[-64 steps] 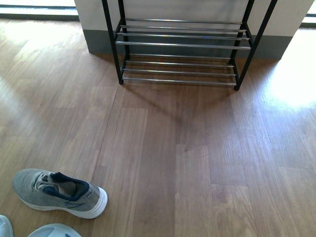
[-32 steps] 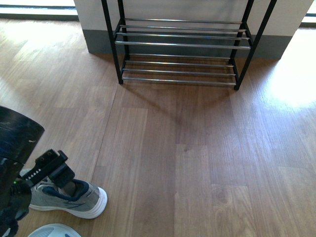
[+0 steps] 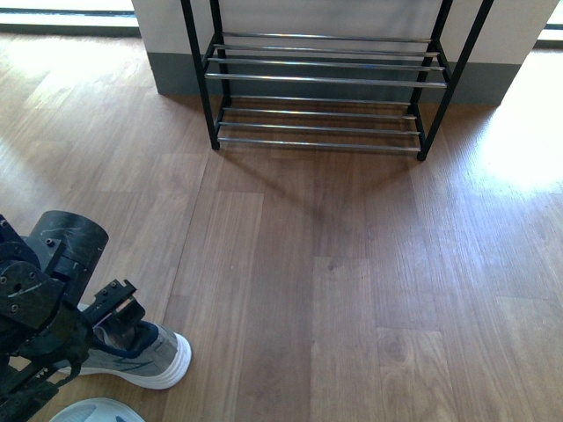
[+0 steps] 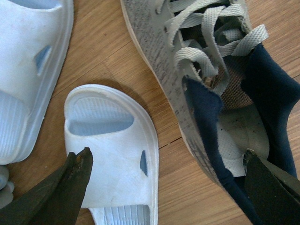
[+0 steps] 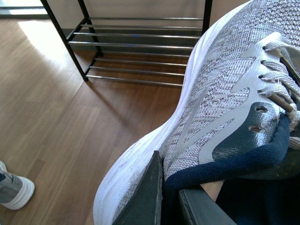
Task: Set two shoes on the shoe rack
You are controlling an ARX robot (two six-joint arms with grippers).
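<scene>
One grey knit sneaker lies on the floor at the near left, heel to the right. My left gripper hangs right over its dark navy collar. In the left wrist view this gripper is open: one finger sits inside the sneaker's opening and the other is over a light blue slide. My right gripper is shut on the collar and side wall of the other grey knit sneaker, held off the floor. The shoe rack stands at the far wall with bare chrome bars.
A second light blue slide lies beside the first, close to the sneaker. In the front view a slide shows at the bottom edge. Wood floor stretches between me and the shoe rack. The sneaker on the floor shows in the right wrist view.
My left arm came into the front view from the lower left and moved over the floor sneaker's collar. The sneaker and slides have not moved.
</scene>
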